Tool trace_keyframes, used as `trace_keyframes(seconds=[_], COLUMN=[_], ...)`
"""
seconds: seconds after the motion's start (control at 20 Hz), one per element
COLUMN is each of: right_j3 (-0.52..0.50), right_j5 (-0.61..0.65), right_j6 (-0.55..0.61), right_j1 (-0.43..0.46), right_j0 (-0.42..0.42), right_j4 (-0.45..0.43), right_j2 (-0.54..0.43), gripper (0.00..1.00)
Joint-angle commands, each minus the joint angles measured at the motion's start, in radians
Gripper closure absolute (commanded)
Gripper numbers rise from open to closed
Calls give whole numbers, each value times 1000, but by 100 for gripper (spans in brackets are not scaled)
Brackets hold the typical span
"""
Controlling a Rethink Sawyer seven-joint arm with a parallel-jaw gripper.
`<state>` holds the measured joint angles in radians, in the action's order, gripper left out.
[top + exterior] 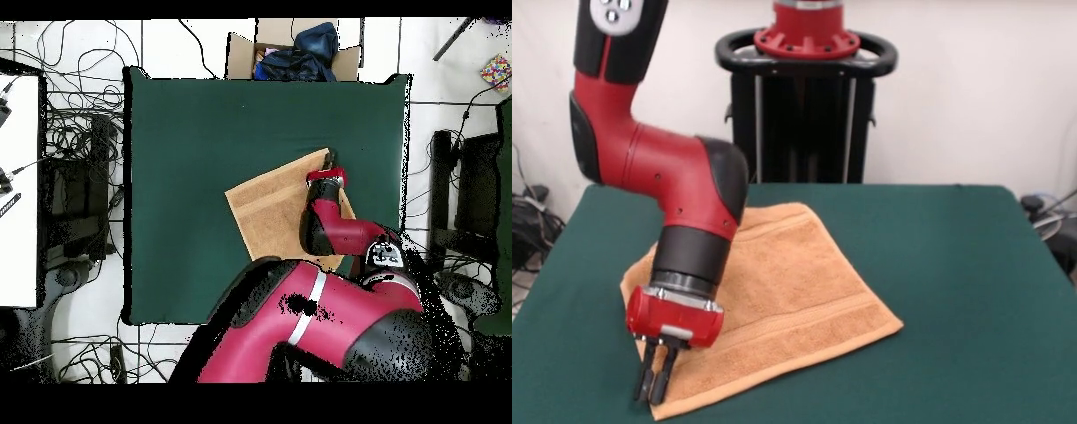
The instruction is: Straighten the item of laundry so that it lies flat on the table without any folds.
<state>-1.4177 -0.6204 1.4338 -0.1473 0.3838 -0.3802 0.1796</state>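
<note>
The orange-tan towel point(794, 283) lies on the dark green table point(953, 265), left of the middle. It is spread as a slanted four-sided shape with a stripe band running near its front edge. No tag shows. My gripper point(651, 387) slants down at the towel's near-left corner. Its fingers point(644, 382) are close together at table height, pinching the corner's edge. In the overhead view the gripper point(330, 160) sits at the top right corner of the towel point(270, 210). The arm hides part of the towel's left side.
The black pedestal point(806, 106) stands at the table's far edge. In the overhead view a cardboard box with dark clothes point(295, 52) sits beyond the table's top edge, and cables point(80, 120) lie on the floor to the left.
</note>
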Motion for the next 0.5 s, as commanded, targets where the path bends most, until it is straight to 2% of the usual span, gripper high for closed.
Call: trace_keyframes(seconds=[0.05,0.2,0.3,0.5], right_j3=[-248,-294,-309,-335], right_j5=[509,696,801,783], right_j6=[220,186,165,205], right_j1=[-192,-308,-351,-347], right_j0=[-29,-12,2,-6], right_j4=[136,156,176,193], right_j2=[-78,-119,-156,-194], gripper=[100,100,100,100])
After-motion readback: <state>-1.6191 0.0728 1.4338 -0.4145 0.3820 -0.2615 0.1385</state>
